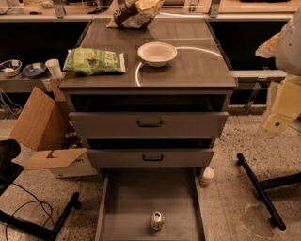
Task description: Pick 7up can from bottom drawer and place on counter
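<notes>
The 7up can (pixel 157 220) stands upright on the grey floor of the open bottom drawer (pixel 127 207), near its front, with its shiny silver top showing. The counter (pixel 197 70) is the dark wood-grain top of the cabinet, with a thin white curved line. My gripper (pixel 281 113) hangs at the right edge of the view, a pale yellowish part under the white arm. It is level with the upper drawers, off to the right of the cabinet, and far above and to the right of the can. It holds nothing that I can see.
On the counter are a white bowl (pixel 157 53), a green chip bag (pixel 94 60) and a brown bag (pixel 134 14) at the back. Two upper drawers (pixel 150 124) are partly open. A small white bottle (pixel 207 175) stands on the floor by the drawer. A cardboard box (pixel 44 127) is at the left and black stand legs (pixel 258 188) at the right.
</notes>
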Motion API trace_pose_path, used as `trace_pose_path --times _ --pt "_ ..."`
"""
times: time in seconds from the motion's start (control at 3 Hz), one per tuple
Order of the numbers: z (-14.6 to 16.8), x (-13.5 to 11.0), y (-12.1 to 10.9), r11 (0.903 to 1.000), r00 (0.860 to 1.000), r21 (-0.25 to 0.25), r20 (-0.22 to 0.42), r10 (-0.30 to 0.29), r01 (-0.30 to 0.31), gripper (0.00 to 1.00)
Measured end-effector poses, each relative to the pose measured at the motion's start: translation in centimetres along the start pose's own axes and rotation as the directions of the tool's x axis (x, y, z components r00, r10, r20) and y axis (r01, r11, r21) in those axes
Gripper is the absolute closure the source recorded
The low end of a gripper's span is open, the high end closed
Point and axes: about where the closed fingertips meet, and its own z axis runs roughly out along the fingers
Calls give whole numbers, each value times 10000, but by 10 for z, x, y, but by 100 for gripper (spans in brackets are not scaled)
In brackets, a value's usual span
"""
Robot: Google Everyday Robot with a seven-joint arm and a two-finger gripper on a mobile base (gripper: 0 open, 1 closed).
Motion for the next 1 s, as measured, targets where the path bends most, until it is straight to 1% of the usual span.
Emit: trace_pose_path --times 0.33,0.67,1.0 --pt "0 0 0 10000 10000 0 0 0 0 0" --pt "17 4 7 9998 9993 -136 328 180 -175 0" --pt "71 25 34 9965 9898 -712 1320 537 -446 0"
